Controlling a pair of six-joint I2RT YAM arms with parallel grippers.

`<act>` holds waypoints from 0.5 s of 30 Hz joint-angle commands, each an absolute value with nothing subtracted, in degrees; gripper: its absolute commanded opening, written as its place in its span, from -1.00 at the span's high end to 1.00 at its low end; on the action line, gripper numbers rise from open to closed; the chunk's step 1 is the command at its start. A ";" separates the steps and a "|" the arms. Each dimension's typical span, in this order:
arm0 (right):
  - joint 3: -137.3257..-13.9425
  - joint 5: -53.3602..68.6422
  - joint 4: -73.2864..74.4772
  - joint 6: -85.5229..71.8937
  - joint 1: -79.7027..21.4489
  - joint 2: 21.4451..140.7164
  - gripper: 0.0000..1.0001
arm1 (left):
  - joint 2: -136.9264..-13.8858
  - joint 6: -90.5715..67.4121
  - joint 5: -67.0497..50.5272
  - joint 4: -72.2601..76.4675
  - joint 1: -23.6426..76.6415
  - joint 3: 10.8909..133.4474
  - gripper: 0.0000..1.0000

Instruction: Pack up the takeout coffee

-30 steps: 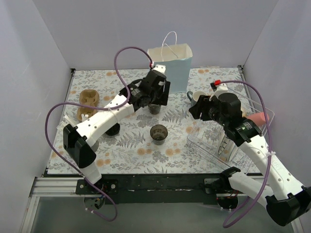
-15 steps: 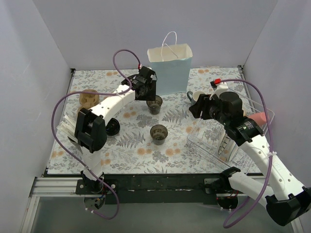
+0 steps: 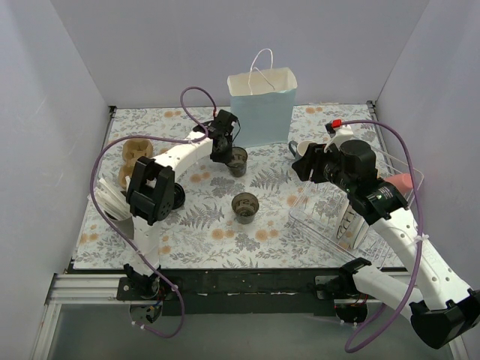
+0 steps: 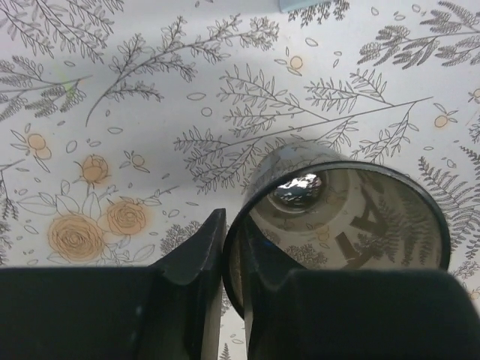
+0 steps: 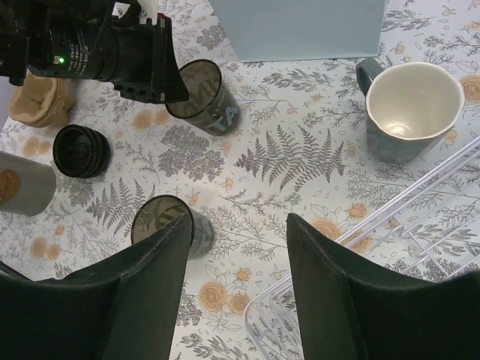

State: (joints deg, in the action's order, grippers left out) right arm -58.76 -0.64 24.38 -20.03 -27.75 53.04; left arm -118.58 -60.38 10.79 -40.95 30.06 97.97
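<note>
A small stack of round black lids stands left of centre, with neither gripper touching it. My left gripper (image 3: 226,145) is farther back, in front of the light-blue paper bag (image 3: 262,105). It is shut on the rim of a dark tinted tumbler (image 4: 352,217), one finger inside the wall and one outside. My right gripper (image 5: 236,232) hangs open over the cloth near the grey mug (image 5: 412,109), holding nothing.
A second dark tumbler (image 3: 245,206) stands mid-table. A cardboard cup carrier (image 3: 136,154) lies at the left, and a plain grey cup (image 5: 22,184) lies beside the stack of lids. A wire rack in a clear tray (image 3: 360,217) fills the right side.
My left gripper has dropped to the back tumbler and closed on its rim, while that arm's elbow swung right. The right arm has barely moved.
</note>
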 commanded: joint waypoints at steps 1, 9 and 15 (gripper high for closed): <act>-61.61 -0.35 23.64 -18.90 -27.51 52.82 -0.25 | -116.54 -60.47 11.87 -41.39 27.34 99.84 0.85; -61.26 -0.35 23.47 -18.20 -27.51 53.00 -0.25 | -115.67 -61.08 10.29 -43.60 16.71 100.46 0.95; -61.35 -0.35 23.29 -17.75 -27.42 53.52 -0.26 | -117.24 -60.56 8.79 -43.15 11.43 102.12 0.86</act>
